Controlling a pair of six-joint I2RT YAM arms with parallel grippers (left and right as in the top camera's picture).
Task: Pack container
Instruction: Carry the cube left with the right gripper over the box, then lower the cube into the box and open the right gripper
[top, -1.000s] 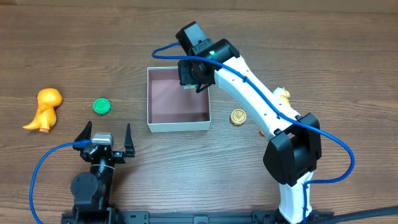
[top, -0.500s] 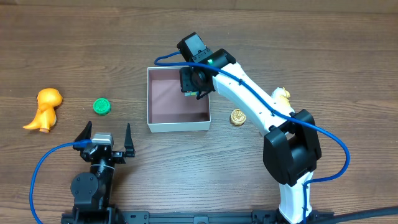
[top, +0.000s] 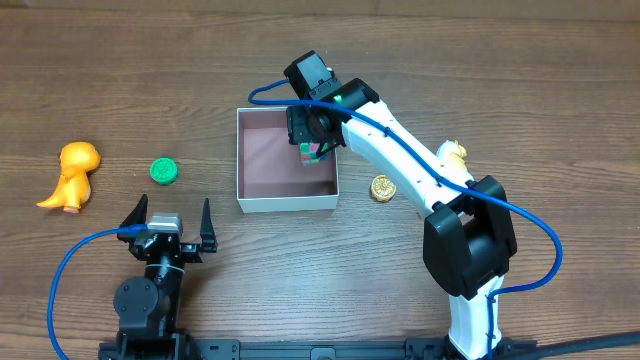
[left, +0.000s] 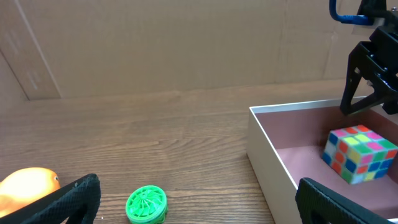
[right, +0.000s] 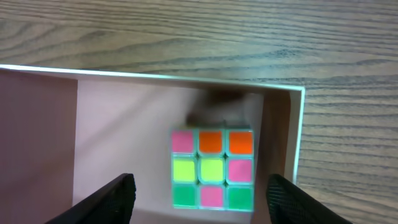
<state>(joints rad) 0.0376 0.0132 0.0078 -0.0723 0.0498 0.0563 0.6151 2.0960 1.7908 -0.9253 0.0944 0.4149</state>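
The container (top: 290, 203) is a square white-walled box with a pinkish-brown floor at mid table. A multicoloured puzzle cube (top: 312, 152) lies on its floor by the far right corner. It also shows in the left wrist view (left: 359, 154) and the right wrist view (right: 212, 169). My right gripper (top: 315, 135) hangs just above the cube, open, with its fingers apart on either side (right: 202, 194). My left gripper (top: 170, 216) is open and empty near the front left, facing the far side of the table.
An orange dinosaur toy (top: 70, 175) and a green ribbed disc (top: 164, 171) lie left of the container. A gold coin-like piece (top: 383, 187) lies right of it. A pale yellow toy (top: 456, 152) is partly hidden by the right arm.
My right gripper came down into the container's far right corner and opened. The cube it carried now lies free on the floor. The left arm has not moved.
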